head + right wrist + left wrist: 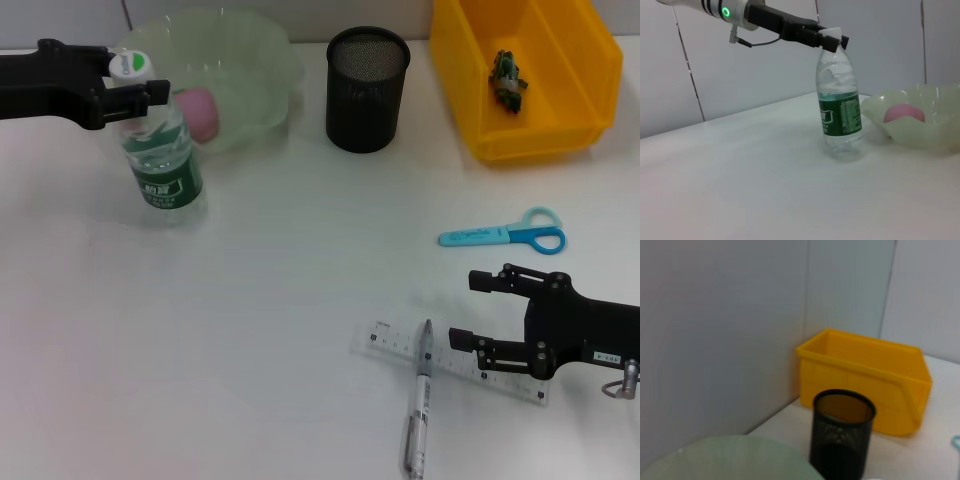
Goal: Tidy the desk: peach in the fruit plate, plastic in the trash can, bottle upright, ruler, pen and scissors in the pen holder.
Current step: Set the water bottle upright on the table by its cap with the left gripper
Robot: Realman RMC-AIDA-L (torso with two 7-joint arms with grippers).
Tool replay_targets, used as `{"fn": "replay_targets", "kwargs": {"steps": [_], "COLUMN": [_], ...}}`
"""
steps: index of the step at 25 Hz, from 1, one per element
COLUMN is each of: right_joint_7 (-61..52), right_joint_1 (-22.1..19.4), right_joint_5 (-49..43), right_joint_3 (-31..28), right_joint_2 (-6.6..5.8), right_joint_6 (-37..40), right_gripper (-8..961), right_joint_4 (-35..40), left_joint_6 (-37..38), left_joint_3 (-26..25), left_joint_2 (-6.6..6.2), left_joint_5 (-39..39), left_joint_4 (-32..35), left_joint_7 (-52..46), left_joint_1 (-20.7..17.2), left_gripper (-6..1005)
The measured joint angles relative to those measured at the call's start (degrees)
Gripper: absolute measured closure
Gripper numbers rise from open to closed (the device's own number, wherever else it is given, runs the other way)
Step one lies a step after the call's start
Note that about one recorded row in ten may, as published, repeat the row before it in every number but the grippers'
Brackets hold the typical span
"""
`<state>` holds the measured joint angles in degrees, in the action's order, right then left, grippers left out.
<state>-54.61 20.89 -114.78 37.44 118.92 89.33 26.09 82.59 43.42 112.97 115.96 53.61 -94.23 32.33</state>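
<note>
Nearest the robot, on the smooth white counter, lies a clear flat plastic ruler with printed gradations. A pen with a silver-grey barrel lies across it, tip on the ruler, body running back toward the robot. The right end effector, black and angular, sits low over the ruler's right end, its two fingers spread apart and holding nothing; contact with the ruler cannot be confirmed.

Beyond the ruler and slightly right, small scissors with a pale blue sheath and blue loop handles lie flat, apart from the end effector. Open counter extends left of the ruler.

Farther back, well left of the ruler, a clear ribbed plastic bottle stands upright, green label, white cap. The left end effector is closed around the bottle at the neck, just under the cap; the right wrist view confirms the upright stance.

Just behind the bottle is the fruit plate, a translucent pale green bowl with a wavy rim, holding a pink rounded peach. Right of the plate stands the pen holder, a black mesh cylinder. At the far right, beyond the ruler, the trash can, a glossy yellow bin, contains a crumpled green piece of plastic. Grey wall panels close the counter's far edge.
</note>
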Motion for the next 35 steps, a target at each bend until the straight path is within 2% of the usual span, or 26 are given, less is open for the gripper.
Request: {"fn": "replay_targets", "kwargs": {"steps": [28,35], "right_joint_7": [-0.4,-0.5], "right_joint_1": [0.1,0.1], "right_joint_5": [0.0,0.0], "right_joint_3": [-0.1,-0.2], "right_joint_2": [0.0,0.0], "right_joint_6": [0.0,0.0], "right_gripper": [164,164], "right_joint_4": [-0.1,-0.1], "left_joint_6": [-5.0,-5.8], "left_joint_3": [0.5,0.5], "left_joint_2": [-0.19,0.54], "left_joint_5": [0.7,2.1], "left_joint_4": [0.0,0.0], "left_joint_7": [0.2,0.5], "left_joint_1": [-1.2,-0.9], "left_gripper": [555,555]}}
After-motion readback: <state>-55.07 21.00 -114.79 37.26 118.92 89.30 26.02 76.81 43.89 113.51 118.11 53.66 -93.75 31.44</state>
